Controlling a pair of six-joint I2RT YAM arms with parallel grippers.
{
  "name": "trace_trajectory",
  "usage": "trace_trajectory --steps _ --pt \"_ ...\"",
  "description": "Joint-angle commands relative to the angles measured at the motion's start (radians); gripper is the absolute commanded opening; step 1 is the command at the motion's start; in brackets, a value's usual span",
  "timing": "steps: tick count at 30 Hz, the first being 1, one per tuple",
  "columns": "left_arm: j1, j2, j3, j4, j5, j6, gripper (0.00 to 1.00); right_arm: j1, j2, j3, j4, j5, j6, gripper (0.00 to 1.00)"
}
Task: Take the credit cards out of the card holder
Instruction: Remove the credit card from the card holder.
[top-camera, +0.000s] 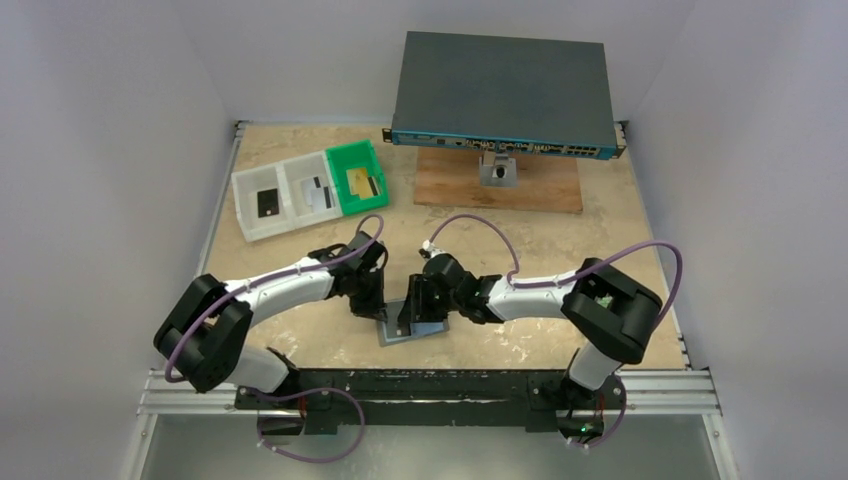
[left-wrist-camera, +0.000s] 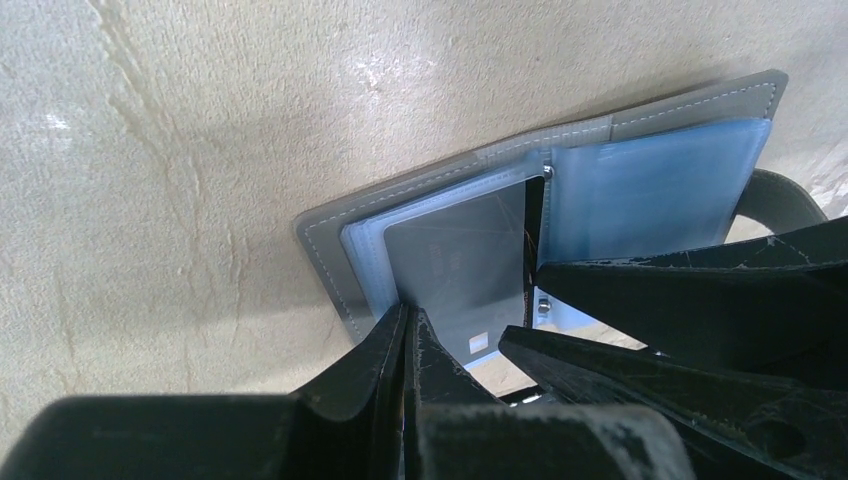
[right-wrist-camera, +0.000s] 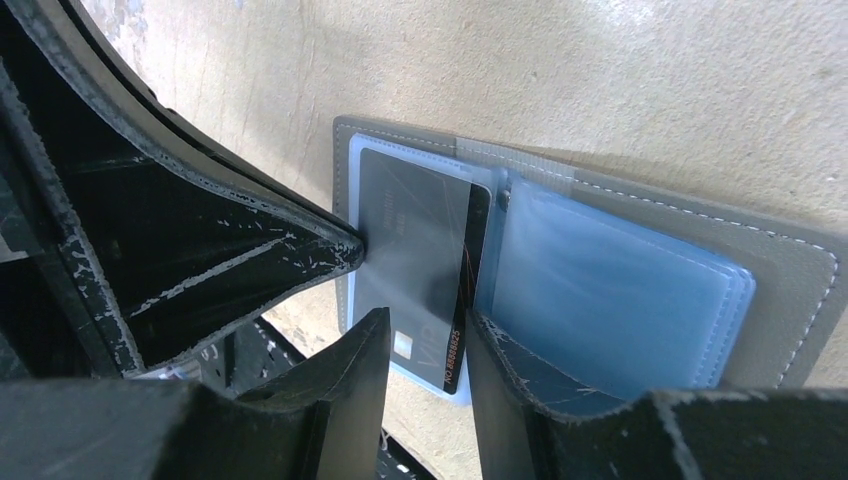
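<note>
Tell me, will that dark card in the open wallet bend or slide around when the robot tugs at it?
The card lies flat with straight edges, so it is probably stiff and light. Its glossy face suggests it may slip in a grip. It sits tucked in the card holder, so the holder might drag along.

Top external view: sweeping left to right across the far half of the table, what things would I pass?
white tray with two compartments → green tray → dark grey network switch with a row of ports.
</note>
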Motion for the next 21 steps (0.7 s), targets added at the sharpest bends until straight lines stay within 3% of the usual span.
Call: trace_trajectory --steps 1,10,21 --pt "-0.003 0.047 -0.013 0.02 -0.063 -0.015 0.0 -0.013 -0.038 -0.041 0.028 0.016 0.012 0.35" --pt "-0.004 0.054 -0.003 0.014 -0.061 -0.013 0.0 -0.016 -0.05 -0.059 0.052 -0.006 0.021 0.35" --pt "-0.057 0.087 0.028 0.049 -0.007 -0.035 0.0 -0.052 0.042 -0.136 0.266 -0.144 0.092 0.34"
